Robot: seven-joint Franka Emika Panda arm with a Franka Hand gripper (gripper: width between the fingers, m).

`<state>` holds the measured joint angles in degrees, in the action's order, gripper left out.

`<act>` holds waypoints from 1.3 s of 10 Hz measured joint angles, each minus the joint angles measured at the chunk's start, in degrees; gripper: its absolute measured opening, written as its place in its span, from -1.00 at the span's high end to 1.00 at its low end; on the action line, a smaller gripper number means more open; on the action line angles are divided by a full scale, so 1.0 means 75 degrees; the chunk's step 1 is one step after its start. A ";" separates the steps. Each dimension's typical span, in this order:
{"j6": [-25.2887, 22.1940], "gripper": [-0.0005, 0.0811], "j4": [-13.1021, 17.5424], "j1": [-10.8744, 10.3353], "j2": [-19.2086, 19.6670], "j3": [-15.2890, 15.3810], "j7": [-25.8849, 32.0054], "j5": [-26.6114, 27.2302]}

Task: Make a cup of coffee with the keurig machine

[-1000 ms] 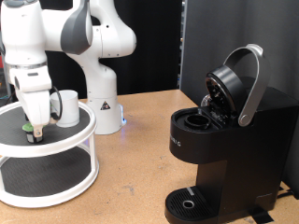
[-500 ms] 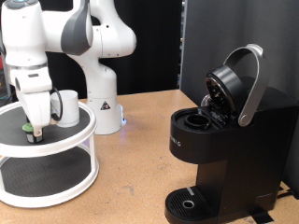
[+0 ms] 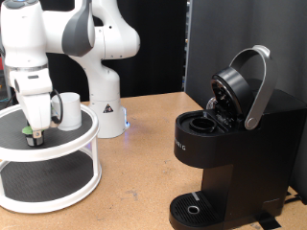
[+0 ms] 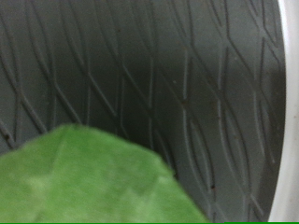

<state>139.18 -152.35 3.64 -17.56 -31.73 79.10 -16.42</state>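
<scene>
While the keurig machine [image 3: 235, 134] stands lid-up, the gripper [image 3: 35, 133] is lowered onto a green-topped pod [image 4: 89, 182] beside the cup [image 3: 66, 109]. Finger spacing cannot be told. The pod is judged light and thin-walled, best pinched at its sides.

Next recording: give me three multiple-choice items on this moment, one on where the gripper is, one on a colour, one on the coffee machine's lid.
1. Where is the gripper?
A. Down on the top shelf of the round white stand, beside the cup
B. Inside the coffee machine
C. On the bare table

2. What colour is the cup?
A. Red
B. White
C. Black

3. How is the coffee machine's lid?
A. Shut
B. Taken off
C. Raised open

Answers:
1. A, the exterior view shows the gripper low on the stand's top next to the cup.
2. B, it is plain white.
3. C, the lid is tilted up and the pod chamber is exposed.
</scene>
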 joint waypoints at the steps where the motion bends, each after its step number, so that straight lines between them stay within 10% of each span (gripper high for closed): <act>1: -0.0226 -0.20 0.0105 0.0000 -0.0031 0.0000 0.0020 0.0068; 7: -0.2479 -0.20 0.1174 -0.0021 -0.0960 0.0102 0.0542 0.0588; 13: -0.2307 -0.20 0.1270 -0.0602 -0.0930 0.0305 -0.0474 0.2813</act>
<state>121.87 -142.83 -0.88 -24.54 -29.44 75.54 4.68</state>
